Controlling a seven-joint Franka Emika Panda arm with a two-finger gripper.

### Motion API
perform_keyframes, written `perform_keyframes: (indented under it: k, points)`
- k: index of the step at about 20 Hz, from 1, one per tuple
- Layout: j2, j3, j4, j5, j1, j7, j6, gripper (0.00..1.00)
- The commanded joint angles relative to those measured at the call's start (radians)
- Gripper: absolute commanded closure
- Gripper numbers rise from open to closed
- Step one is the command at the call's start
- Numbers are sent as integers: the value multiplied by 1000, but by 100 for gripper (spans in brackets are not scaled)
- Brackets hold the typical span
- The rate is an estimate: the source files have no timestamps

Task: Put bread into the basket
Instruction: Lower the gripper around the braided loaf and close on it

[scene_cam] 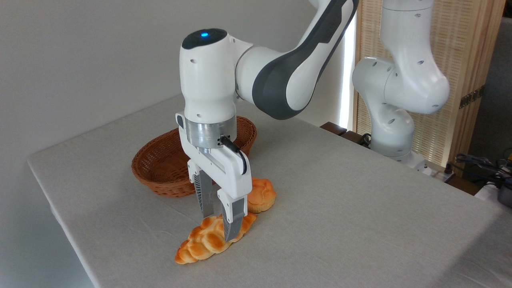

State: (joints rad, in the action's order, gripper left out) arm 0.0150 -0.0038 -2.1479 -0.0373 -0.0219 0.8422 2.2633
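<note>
The bread (204,240), a long braided golden-orange loaf, lies on the table near the front edge. My gripper (219,227) points straight down over the loaf's upper half. Its fingers stand wide apart, one behind the loaf and one in front of it, reaching down to the loaf's sides. The gripper is open and the bread rests on the cloth. The basket (160,168), oval brown wicker with nothing in it, stands just behind the gripper to the left; the arm hides part of its rim.
A small round knotted bun (262,196) sits right beside the loaf's far end, close to the gripper's right finger. The table's left edge (60,216) runs near the basket. The robot's base (392,132) stands at the far right, with cables (480,164) beyond.
</note>
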Motion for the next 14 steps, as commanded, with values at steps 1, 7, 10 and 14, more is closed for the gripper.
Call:
perform_keyframes:
  k: [1,7,10,14]
  points:
    - [-4,5,-10,8,-4,14,27,0]
    - [-16,5,-10,10,-4,15,29,17]
    - [-21,7,-10,10,-3,15,27,57]
    - [-26,7,-10,11,-4,25,27,67]
